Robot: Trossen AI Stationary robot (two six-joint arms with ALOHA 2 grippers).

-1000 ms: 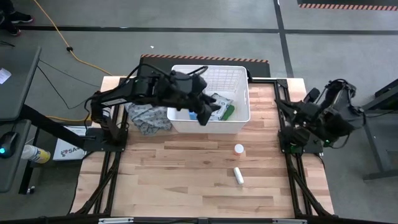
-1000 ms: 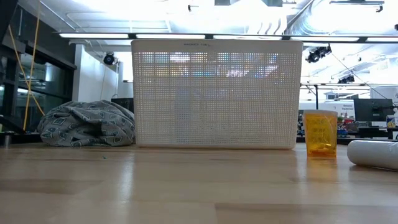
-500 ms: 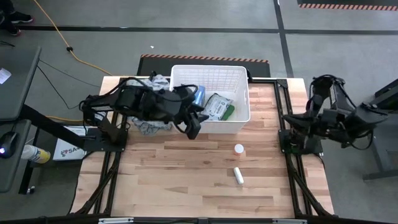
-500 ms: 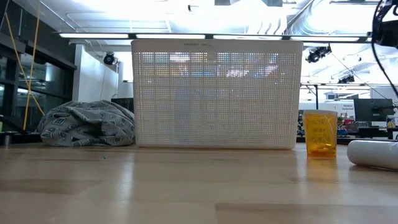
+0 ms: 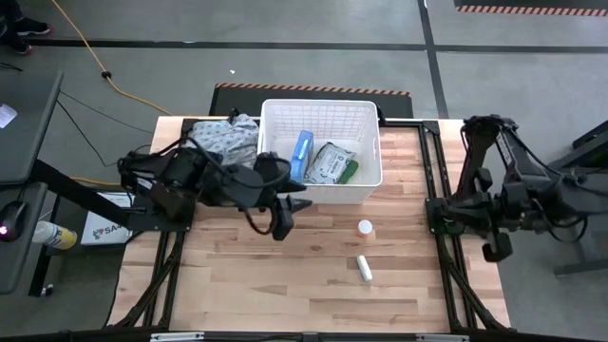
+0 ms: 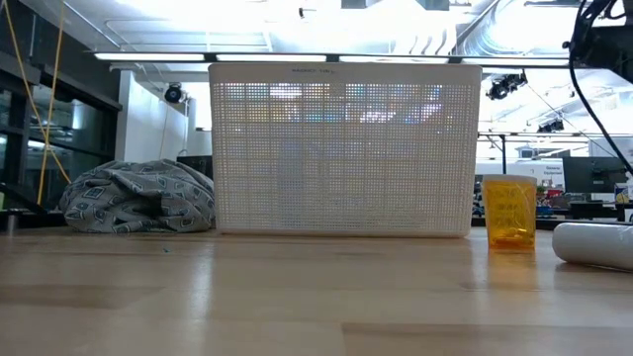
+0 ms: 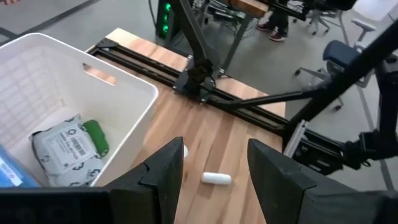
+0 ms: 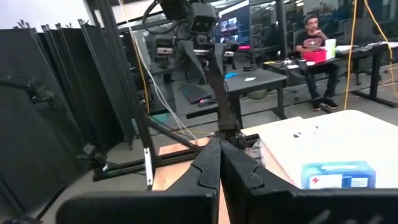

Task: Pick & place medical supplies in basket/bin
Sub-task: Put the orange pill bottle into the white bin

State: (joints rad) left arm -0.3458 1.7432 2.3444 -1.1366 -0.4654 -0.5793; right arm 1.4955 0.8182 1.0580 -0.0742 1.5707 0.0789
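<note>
— Where are the supplies?

— Three sit inside the white basket (image 5: pixel 321 152) at the far middle of the table (image 5: pixel 285 275): the blue-white packet (image 5: pixel 301 155) standing on edge, the grey-white soft pack (image 5: pixel 330 163) beside it, and the green bar (image 5: pixel 350 171) just beside that pack, toward the basket's right wall. The white-capped vial (image 5: pixel 365 228) stands on the bare wood in front of the basket's right corner, and the white tube (image 5: pixel 364 268) lies a little nearer, apart from it.

— And the grippers?

— The left gripper (image 5: pixel 282 217) hangs above the table just in front of the basket's left part, its fingers (image 7: pixel 166 171) about half spread with nothing between them. The right gripper (image 5: pixel 498 249) is at the table's right edge, its fingers over the frame, pressed together and empty.

— Anything else?

— A grey patterned cloth (image 5: pixel 223 138) lies bunched against the basket's left side. In the room beyond, a person (image 8: pixel 314 38) sits at a desk.
</note>
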